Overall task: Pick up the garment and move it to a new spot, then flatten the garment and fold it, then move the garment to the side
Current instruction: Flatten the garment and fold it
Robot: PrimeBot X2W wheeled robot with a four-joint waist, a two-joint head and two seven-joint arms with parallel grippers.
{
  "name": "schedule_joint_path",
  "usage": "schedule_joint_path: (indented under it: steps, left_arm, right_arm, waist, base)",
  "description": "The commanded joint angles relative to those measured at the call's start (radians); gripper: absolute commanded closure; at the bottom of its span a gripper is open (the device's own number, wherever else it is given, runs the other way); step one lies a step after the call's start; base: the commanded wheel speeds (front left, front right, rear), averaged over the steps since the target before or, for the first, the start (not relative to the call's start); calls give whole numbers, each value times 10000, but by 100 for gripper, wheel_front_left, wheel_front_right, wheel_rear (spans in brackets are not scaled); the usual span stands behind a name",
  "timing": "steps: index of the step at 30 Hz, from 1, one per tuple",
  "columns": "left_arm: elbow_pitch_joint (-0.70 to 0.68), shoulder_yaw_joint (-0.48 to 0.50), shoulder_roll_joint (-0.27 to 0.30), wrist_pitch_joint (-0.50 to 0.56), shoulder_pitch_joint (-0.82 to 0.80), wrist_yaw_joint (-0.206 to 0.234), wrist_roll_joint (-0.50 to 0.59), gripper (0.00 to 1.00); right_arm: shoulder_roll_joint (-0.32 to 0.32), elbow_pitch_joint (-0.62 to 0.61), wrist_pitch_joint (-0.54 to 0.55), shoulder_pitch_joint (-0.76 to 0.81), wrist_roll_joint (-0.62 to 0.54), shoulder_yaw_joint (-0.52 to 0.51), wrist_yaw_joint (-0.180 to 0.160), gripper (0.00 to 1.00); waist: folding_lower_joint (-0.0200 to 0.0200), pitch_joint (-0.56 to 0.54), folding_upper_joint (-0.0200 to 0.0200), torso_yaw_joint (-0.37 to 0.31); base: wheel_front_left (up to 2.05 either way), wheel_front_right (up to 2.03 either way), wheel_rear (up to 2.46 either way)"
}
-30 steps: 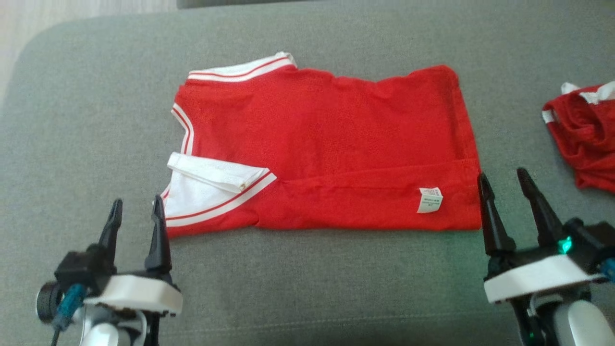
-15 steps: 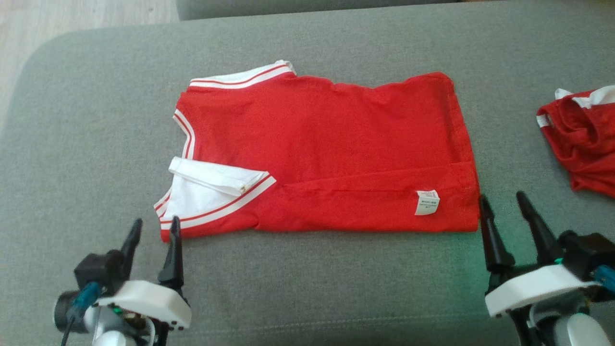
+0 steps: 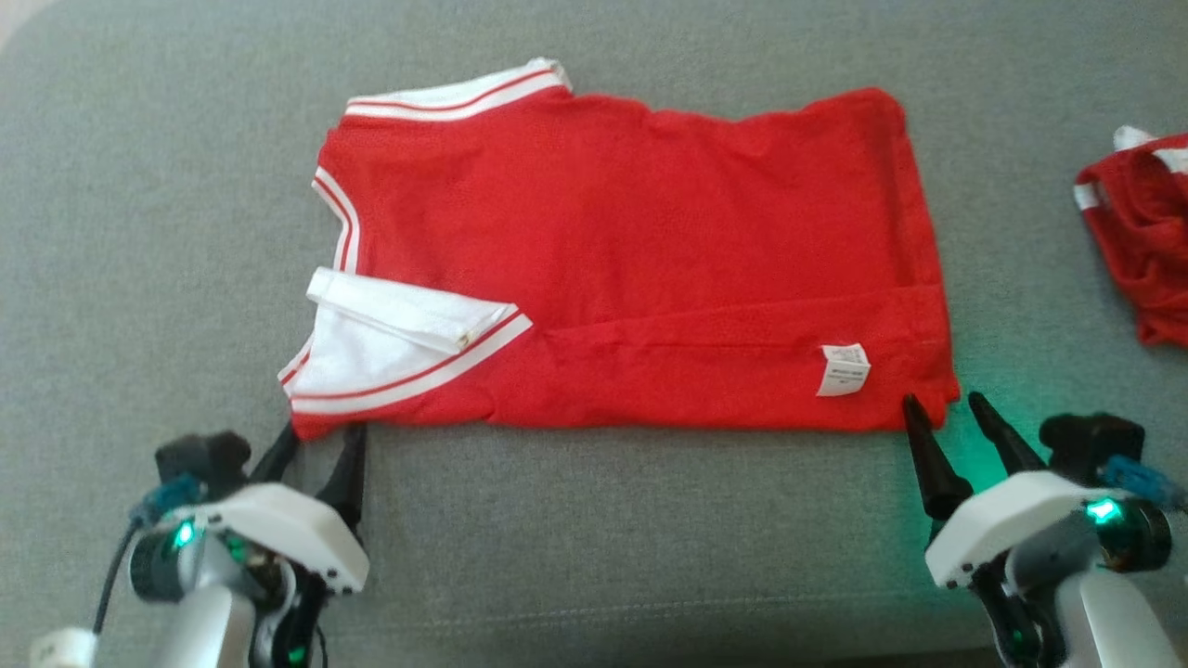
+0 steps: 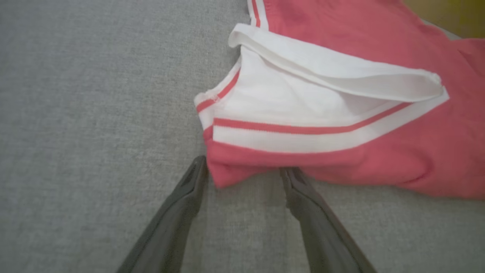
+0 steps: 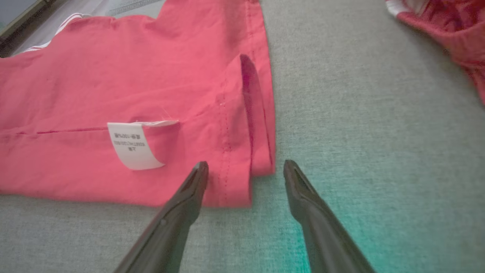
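Observation:
The red garment (image 3: 631, 241) with white striped trim lies flat and partly folded on the grey cushion (image 3: 594, 520); a white label (image 3: 843, 368) shows near its lower right. My left gripper (image 3: 320, 436) is open, its tips straddling the garment's near left corner (image 4: 221, 174). My right gripper (image 3: 942, 404) is open too, its fingertips (image 5: 199, 170) on either side of the near right hem corner (image 5: 261, 163). Neither holds cloth.
A second red garment (image 3: 1137, 232) with white trim lies bunched at the right edge of the cushion, also seen in the right wrist view (image 5: 447, 34). Bare grey cushion runs along the front and left.
Both grippers have advanced to the garment's near corners, the left toward the collar end, the right toward the hem. The head camera has tilted, shifting the whole picture.

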Motion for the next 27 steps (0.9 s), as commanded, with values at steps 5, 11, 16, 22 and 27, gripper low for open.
schedule_joint_path:
  steps: [5, 11, 16, 22, 27]
  left_arm:
    - [130, 216, 219, 287, -541, -246, -215, 0]
    - [-26, 28, 391, 343, -590, -417, -194, 53]
    - [-267, -59, 483, 195, -510, -481, -156, 100]
    - [-937, -145, 611, 324, 41, -388, -134, 100]
    - [-1808, -119, 817, 895, 857, -108, -186, 100]
  right_arm:
    - [-33, 177, 346, -500, 243, 208, 39, 0]
    - [66, 265, 559, -600, 385, 249, 39, 62]
    - [68, 238, 592, -580, 436, 250, 39, 100]
    - [61, -203, 462, -232, 621, 134, 39, 100]
    - [101, -782, 682, 549, 703, -187, 39, 100]
  waist:
    - [0, 261, 0, 115]
    - [0, 311, 0, 173]
    - [0, 301, 0, 204]
    - [0, 76, 0, 272]
    - [0, -248, 0, 342]
  base:
    - [0, 0, 0]
    - [0, 0, 0]
    - [0, 0, 0]
    - [0, 0, 0]
    - [0, 0, 0]
